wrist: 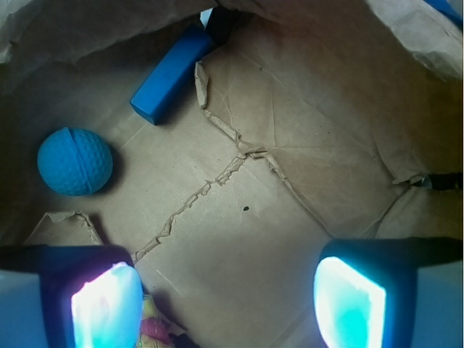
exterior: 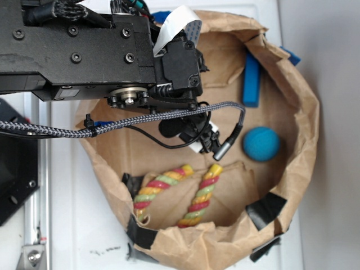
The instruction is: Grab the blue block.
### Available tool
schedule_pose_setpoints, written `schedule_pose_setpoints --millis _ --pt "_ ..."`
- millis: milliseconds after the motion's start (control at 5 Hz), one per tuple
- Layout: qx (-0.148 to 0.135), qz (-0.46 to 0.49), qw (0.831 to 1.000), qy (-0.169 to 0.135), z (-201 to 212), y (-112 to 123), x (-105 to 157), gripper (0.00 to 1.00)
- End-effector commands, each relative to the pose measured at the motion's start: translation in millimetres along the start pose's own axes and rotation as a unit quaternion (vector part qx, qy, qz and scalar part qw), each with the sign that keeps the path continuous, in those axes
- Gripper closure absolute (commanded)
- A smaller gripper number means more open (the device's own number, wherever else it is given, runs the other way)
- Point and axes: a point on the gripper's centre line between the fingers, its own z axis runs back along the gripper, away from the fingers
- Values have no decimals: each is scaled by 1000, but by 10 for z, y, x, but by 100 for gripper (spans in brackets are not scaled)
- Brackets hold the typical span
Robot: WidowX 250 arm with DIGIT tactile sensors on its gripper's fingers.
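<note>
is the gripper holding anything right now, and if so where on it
Nothing is held. The gripper is open over bare brown paper, with the blue block and the ball lying apart from it.

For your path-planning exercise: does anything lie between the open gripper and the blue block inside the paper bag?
Nothing visible does. The gripper faces bare paper up to the blue block; the ball sits off to one side, clear of that line.
</note>
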Motion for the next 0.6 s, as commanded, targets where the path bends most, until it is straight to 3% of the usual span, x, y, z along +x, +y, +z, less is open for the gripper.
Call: schedule_pose_setpoints --millis 0,400 --pt "-28 23 999 -15 -22 -152 209 0" --pt "-14 70 997 -33 -112 -401 590 0"
